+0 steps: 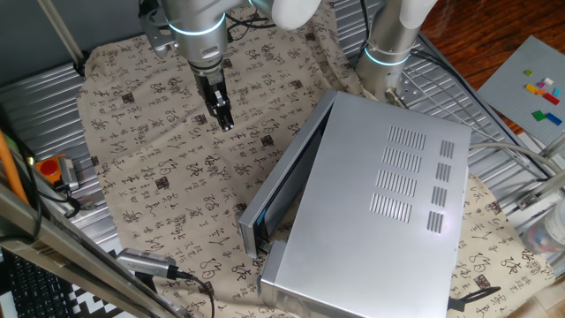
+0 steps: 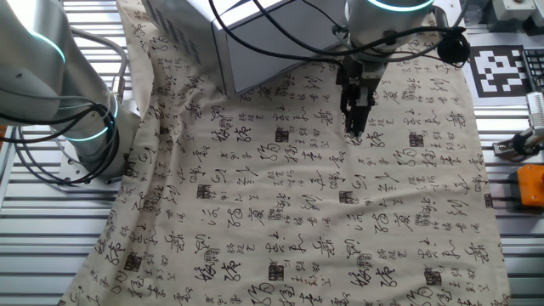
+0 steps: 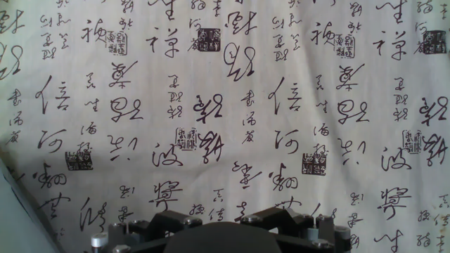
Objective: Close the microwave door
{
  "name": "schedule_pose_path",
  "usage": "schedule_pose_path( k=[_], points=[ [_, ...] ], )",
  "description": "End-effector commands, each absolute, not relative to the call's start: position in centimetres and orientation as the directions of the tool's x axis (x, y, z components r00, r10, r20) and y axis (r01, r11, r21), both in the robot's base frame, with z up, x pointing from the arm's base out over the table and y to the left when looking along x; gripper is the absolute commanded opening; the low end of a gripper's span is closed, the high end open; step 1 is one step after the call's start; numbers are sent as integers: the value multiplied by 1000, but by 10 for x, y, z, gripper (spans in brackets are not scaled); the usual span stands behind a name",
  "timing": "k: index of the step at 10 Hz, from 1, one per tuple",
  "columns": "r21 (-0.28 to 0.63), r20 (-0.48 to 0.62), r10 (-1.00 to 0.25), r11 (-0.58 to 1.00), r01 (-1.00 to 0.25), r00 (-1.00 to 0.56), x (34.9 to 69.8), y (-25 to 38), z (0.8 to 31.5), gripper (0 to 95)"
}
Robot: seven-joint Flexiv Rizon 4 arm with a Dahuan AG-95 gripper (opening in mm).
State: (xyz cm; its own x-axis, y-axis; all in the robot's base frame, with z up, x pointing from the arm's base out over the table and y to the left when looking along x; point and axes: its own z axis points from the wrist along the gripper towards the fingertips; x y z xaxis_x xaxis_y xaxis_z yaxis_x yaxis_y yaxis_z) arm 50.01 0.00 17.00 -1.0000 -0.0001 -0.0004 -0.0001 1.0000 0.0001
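Covering the middle of the table, a cloth (image 1: 159,168) printed with black calligraphy lies under everything, its edges draped onto ribbed metal at the sides. On it sits the microwave (image 1: 388,212), the largest thing in sight, slotted top facing up, filling the right half of one fixed view. Its door (image 1: 282,172) stands ajar along the box's left side, swung out a little at the near end so that a narrow wedge of dark inner face shows; the far end stays close to the body. Left of the door the cloth is bare, a broad stretch of open room between door and gripper. In the other fixed view only a corner of the box (image 2: 246,51) shows at the top, with open cloth in front of it.

From above, the arm (image 1: 199,35) reaches down near the cloth's far edge, wrist vertical. The gripper (image 1: 226,124) points straight down, well above the cloth and well apart from the door. Its fingers look close together, a narrow gap at most.
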Motion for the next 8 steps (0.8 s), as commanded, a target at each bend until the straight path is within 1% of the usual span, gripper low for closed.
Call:
schedule_pose_path(
  k=[1, 8],
  points=[
    [42, 0, -80, 996, -80, -997, 500, 0, 170, 0],
    [45, 2, -82, 996, -82, -997, 500, 0, 170, 0]
  ],
)
